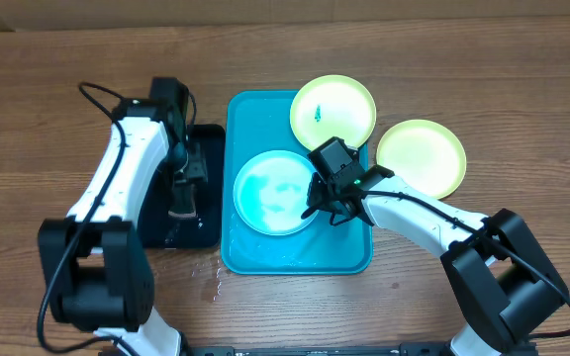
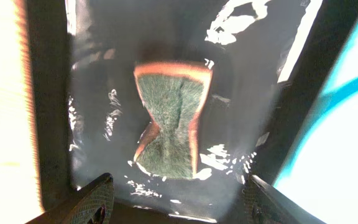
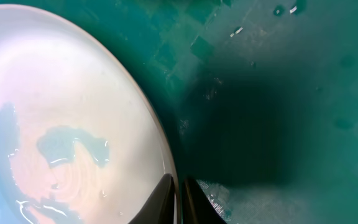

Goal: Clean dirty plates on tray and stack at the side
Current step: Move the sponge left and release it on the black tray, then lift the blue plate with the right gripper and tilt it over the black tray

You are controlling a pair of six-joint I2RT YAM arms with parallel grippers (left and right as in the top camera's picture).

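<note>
Left gripper (image 2: 179, 202): jaws apart, above green orange-edged sponge (image 2: 169, 118) laid on wet black tray (image 2: 104, 93) | Right gripper (image 3: 180, 198): fingers nearly together at rim of light blue round plastic plate (image 1: 275, 193), grip on it not discernible | blue plate seated in large turquoise rectangular plastic tray (image 1: 265, 259) | teal-smudged lime-green plate (image 1: 332, 109) overhanging its far right corner | second lime-green plate (image 1: 421, 158) on wooden table (image 1: 67, 79), right of tray

Black tray (image 1: 208, 213) on wood table (image 1: 47, 99), wet inside w/ green-orange sponge (image 2: 171, 118) lying flat; water drops (image 1: 211, 282) just beside.
</note>
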